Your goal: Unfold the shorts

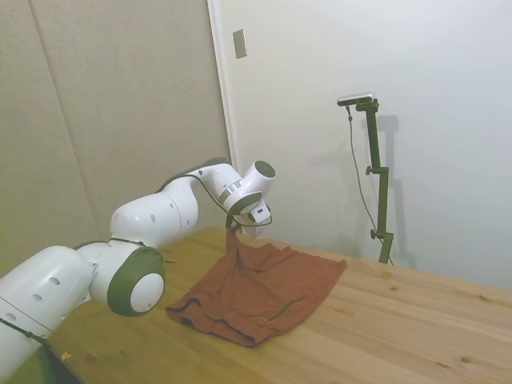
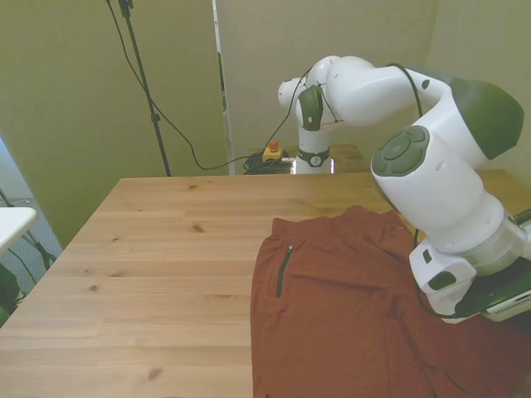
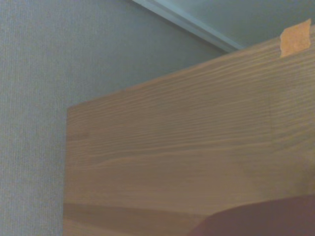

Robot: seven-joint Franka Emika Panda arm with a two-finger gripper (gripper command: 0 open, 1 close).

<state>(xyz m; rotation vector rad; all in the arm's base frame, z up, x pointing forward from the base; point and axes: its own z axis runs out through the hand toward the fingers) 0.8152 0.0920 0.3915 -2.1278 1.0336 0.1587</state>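
Pinching rumpled rust-red shorts (image 1: 264,292), fingers (image 1: 233,224), grainy wooden table (image 1: 400,320)

Count: one of each kind seen.

One shorts (image 1: 260,290), rust-red, single garment on one wooden surface (image 1: 416,328). One white arm (image 1: 152,220) with one end effector (image 1: 233,227). One dark zip slit (image 2: 283,270) on the fabric in the front view. One scrap of tan tape (image 3: 295,38) at the surface's edge in the wrist view. One grey wall plate (image 1: 239,43) in the side view. One red button on a yellow box (image 2: 272,150) by the arm's base, front view.
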